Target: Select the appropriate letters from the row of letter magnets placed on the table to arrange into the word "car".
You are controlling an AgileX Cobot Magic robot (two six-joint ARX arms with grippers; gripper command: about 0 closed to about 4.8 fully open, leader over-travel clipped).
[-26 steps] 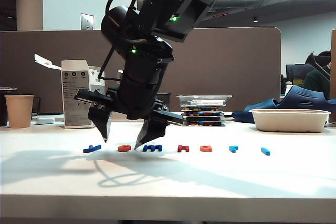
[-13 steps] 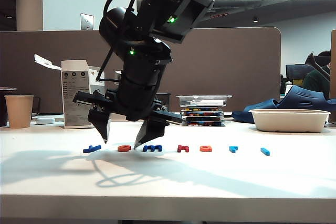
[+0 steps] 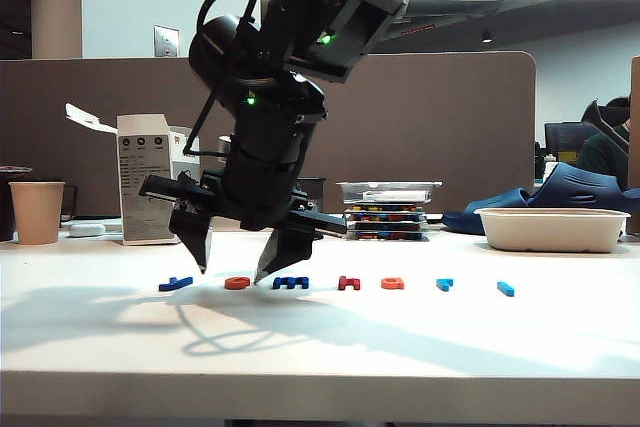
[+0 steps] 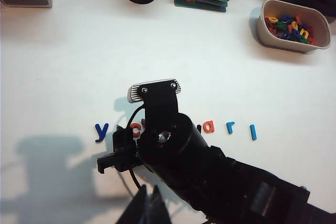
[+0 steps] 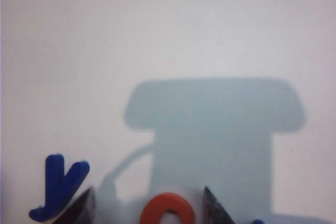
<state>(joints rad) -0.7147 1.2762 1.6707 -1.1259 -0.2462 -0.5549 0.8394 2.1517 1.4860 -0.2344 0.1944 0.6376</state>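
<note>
A row of letter magnets lies on the white table [image 3: 320, 347]: dark blue y [image 3: 175, 284], orange-red c [image 3: 236, 283], dark blue m [image 3: 290, 283], dark red n [image 3: 348, 283], orange-red a [image 3: 392, 284], light-blue r [image 3: 444, 284] and a blue l [image 3: 506, 289]. My right gripper [image 3: 231, 273] has reached across to the left and stands open, tips just above the table, one finger on each side of the c [image 5: 167, 211]. The y [image 5: 59, 186] lies just outside one finger. My left gripper [image 4: 149, 192] hangs high above the right arm, shut and empty. The right arm hides the m and n from the left wrist view.
A paper cup [image 3: 36, 211] and a white carton [image 3: 145, 192] stand at the back left. At the back middle is a stack of trays [image 3: 388, 212]. A white bowl [image 3: 552, 229] holding several spare letters sits at the back right. A brown partition [image 3: 450, 127] closes the far edge.
The right arm has settled very slightly around the orange-red c. No letter has moved, and the left gripper has kept still.
</note>
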